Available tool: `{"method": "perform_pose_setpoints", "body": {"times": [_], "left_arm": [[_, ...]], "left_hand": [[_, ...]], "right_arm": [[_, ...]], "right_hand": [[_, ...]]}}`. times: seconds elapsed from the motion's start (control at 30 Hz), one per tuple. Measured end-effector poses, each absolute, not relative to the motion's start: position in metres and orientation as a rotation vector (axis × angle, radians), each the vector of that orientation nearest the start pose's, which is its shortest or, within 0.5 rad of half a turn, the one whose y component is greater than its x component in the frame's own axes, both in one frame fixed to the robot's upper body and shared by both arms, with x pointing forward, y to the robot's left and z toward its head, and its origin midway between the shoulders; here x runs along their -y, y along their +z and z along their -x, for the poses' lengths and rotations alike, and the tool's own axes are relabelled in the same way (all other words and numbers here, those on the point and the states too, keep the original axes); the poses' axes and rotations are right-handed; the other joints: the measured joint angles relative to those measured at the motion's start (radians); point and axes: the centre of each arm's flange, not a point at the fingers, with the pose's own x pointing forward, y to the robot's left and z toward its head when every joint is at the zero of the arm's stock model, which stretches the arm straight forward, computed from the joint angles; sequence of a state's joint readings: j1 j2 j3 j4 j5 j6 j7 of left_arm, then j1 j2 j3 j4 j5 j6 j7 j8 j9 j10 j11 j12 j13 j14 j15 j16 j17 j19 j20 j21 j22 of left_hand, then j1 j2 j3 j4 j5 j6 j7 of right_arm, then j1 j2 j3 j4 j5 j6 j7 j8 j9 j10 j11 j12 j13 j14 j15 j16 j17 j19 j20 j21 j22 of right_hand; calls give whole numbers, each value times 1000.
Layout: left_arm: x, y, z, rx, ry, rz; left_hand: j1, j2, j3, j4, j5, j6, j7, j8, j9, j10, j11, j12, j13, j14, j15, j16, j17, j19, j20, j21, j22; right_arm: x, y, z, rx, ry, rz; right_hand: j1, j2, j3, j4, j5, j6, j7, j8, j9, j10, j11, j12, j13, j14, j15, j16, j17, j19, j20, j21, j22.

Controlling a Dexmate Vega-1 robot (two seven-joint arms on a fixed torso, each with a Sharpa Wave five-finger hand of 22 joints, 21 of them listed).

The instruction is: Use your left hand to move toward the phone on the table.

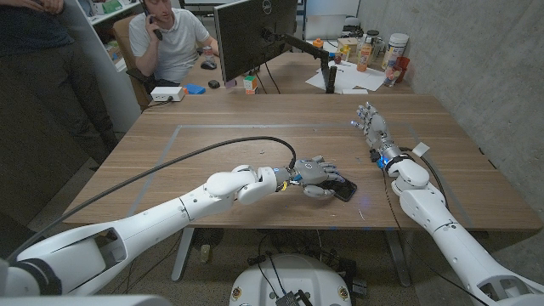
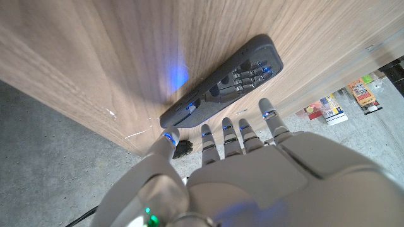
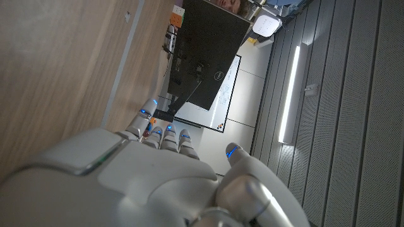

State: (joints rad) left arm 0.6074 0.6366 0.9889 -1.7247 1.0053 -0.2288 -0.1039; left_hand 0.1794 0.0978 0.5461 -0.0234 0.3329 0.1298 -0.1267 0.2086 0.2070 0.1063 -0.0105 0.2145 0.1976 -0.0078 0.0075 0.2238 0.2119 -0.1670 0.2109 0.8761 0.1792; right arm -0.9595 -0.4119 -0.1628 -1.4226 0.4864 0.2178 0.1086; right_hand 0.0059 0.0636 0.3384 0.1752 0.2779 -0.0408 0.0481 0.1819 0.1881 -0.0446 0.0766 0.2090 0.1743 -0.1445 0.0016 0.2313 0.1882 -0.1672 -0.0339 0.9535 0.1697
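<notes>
A dark phone (image 1: 344, 189) lies flat on the wooden table (image 1: 255, 127) near its front edge, at the middle. My left hand (image 1: 316, 176) hovers right at it, fingers spread and reaching over its near end, holding nothing. In the left wrist view the phone (image 2: 221, 81) lies just beyond my left hand (image 2: 252, 157), and its glossy face mirrors the fingertips (image 2: 267, 115). I cannot tell whether they touch it. My right hand (image 1: 371, 127) stands at the table's right side, fingers apart and empty; the right wrist view shows its palm side.
A black monitor (image 1: 255, 34) stands at the back, with a seated person (image 1: 174, 38) behind the table's far left corner. Bottles and boxes (image 1: 374, 51) crowd the back right. A white box (image 1: 167, 93) sits at the back left. A black cable (image 1: 212, 153) runs along my left arm.
</notes>
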Motion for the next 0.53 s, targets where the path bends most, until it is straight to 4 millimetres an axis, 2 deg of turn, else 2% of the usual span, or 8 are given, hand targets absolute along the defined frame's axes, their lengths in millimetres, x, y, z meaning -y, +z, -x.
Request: {"method": "perform_pose_setpoints", "body": {"times": [0.53], "left_arm": [[-13, -79, -547, 1105, -560, -1912]], "left_hand": [[-4, 7, 0, 8, -4, 0, 0, 0, 0, 0, 0, 0, 0, -5, -5, 0, 5, 0, 0, -4, 0]], "right_arm": [[297, -28, -631, 624, 198, -10]], "right_hand": [[0, 0, 0, 0, 7, 0, 0, 0, 0, 0, 0, 0, 0, 0, 0, -7, 0, 0, 0, -3, 0]]}}
